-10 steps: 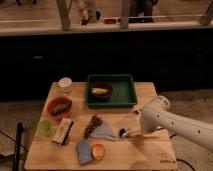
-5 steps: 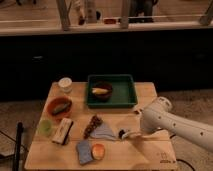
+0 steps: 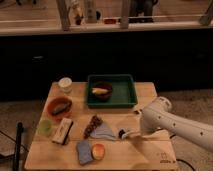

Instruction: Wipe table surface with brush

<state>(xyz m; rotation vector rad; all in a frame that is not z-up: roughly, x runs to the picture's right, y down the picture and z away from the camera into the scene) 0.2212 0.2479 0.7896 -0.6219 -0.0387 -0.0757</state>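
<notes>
The table surface (image 3: 150, 155) is a pale light-wood top with a small dark mark near its front right corner. My white arm reaches in from the right. My gripper (image 3: 132, 134) is low over the table's right-middle part and shut on the brush (image 3: 122, 133). The brush's short whitish handle is in the gripper. Its dark rounded head points left, down at the wood, just right of a grey cloth (image 3: 104, 132). The arm hides most of the gripper.
A green tray (image 3: 125, 96) holding a dark bowl (image 3: 101, 91) stands at the back. On the left are a white cup (image 3: 65, 84), an orange bowl (image 3: 60, 106), a green cup (image 3: 45, 127) and a tan-topped block (image 3: 62, 131). A grey-blue sponge (image 3: 84, 151) lies in front.
The arm and the brush head have shifted only slightly over the same spot on the table. Nothing else on the table has moved.
</notes>
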